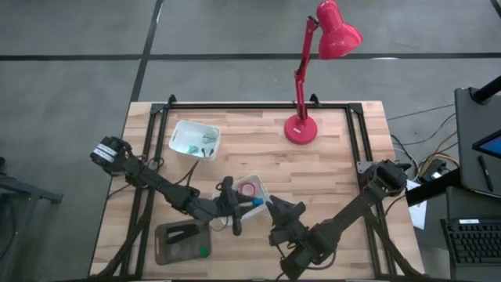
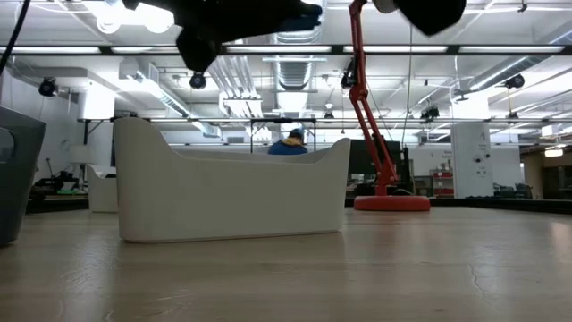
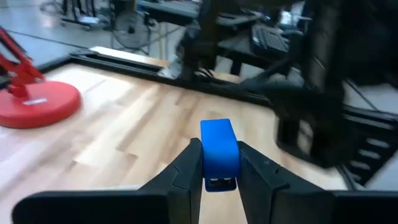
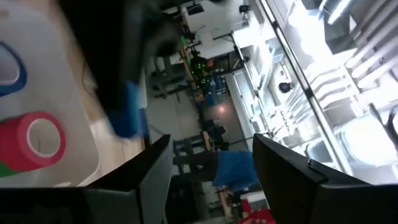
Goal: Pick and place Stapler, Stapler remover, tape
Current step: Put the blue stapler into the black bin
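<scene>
My left gripper (image 1: 246, 204) is shut on a small blue stapler remover (image 3: 219, 154) and hangs above the near edge of a small white tray (image 1: 261, 185). Inside that tray lie a red tape roll (image 1: 249, 188), shown as a red roll with a pale core (image 4: 34, 140) in the right wrist view, and a blue ring (image 4: 12, 68). My right gripper (image 1: 279, 210) is open (image 4: 211, 158), right of the tray and touching nothing. The black stapler (image 1: 184, 233) lies in a dark tray (image 1: 166, 251) beside a green roll (image 1: 203, 251). My left gripper pinches the blue stapler remover between its two fingers (image 3: 186, 163), one on each long side (image 3: 205, 163). The blue body lies along the fingers, its squared end (image 3: 217, 127) sticking out past the tips. It is lifted clear, high above the white tray (image 2: 232, 192).
A second white bin (image 1: 194, 139) with small green and dark items stands toward the far left. A red desk lamp (image 1: 300, 129) stands near the far edge, its head over the table's far right. Bare wood lies between lamp and trays. A person in blue (image 2: 290, 143) sits in the room behind.
</scene>
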### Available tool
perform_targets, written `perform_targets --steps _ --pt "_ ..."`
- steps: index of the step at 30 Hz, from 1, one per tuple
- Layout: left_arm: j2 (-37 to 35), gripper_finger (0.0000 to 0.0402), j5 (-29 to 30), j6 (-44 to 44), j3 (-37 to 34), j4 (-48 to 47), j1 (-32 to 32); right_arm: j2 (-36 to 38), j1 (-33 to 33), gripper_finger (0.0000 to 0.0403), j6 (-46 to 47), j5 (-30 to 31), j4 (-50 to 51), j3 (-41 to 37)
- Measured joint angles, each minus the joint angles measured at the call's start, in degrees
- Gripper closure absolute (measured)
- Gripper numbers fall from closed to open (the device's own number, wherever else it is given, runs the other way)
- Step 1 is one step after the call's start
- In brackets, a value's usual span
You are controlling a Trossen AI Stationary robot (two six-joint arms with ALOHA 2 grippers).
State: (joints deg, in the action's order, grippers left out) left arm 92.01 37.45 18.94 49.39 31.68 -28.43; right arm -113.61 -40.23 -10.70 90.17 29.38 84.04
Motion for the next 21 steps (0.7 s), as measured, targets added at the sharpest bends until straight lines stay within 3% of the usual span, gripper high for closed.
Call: perform_targets --steps 3,11,21 --pt "-0.2 0.0316 -0.4 1.6 0.0 -2.1 -1.9 2.0 -0.9 0.0188 6.7 -0.4 3.1 -0.2" --pt "-2.0 0.0324 -8.2 5.2 0.0 -9.0 -8.2 6.4 -1.4 0.0193 30.1 -10.1 19.1 -1.0" --pt "-9.2 0.0322 -7.4 11.8 0.0 -31.1 -20.3 6.2 -0.4 0.0201 35.9 -12.7 21.3 -2.4"
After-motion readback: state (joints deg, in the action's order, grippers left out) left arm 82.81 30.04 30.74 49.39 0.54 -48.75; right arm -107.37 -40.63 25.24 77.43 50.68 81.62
